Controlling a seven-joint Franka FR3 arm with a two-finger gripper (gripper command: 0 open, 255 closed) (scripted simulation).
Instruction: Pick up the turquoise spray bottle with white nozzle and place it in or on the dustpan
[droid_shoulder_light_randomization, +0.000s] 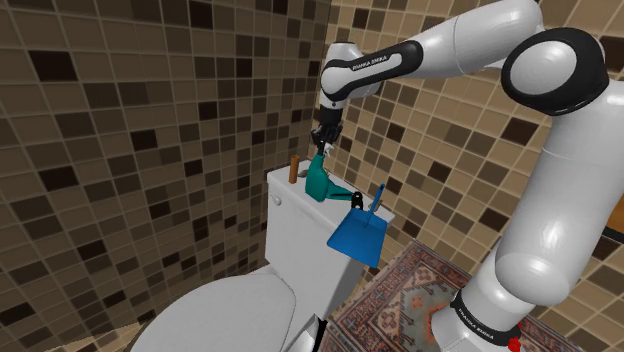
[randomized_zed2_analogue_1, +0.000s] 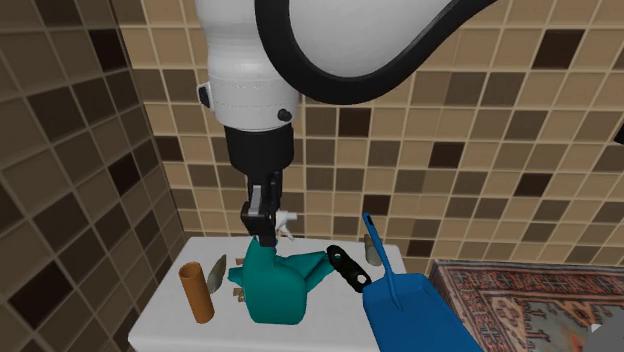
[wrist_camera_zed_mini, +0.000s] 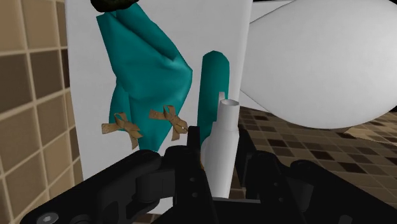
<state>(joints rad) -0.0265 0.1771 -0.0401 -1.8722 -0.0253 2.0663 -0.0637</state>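
Here, the black pincer (wrist_camera_zed_mini: 218, 143) is clenched on the spray bottle (wrist_camera_zed_mini: 215, 83): in the wrist view its two fingers clasp the white nozzle between them, and the slim turquoise body points away from the hand. The bottle is over the white toilet tank lid (droid_shoulder_light_randomization: 300, 205), just beside a bulkier teal figure (wrist_camera_zed_mini: 146, 76) with small tan bow-like pieces near its base. Whether the bottle's base touches the lid cannot be told.

In the second exterior view the pincer hangs straight down from the white wrist, with the turquoise bottle right beneath it. A brown cylinder (randomized_zed2_analogue_1: 197, 290) stands on the lid toward that view's left. A small black item (randomized_zed2_analogue_1: 345, 265) lies between the teal figure and the blue dustpan (randomized_zed2_analogue_1: 410, 310). The dustpan rests at the lid's end, apart from the bottle, handle pointing up toward the tiled wall (droid_shoulder_light_randomization: 150, 120), pan jutting past the lid's edge. A patterned rug (droid_shoulder_light_randomization: 410, 290) covers the floor beside the toilet.
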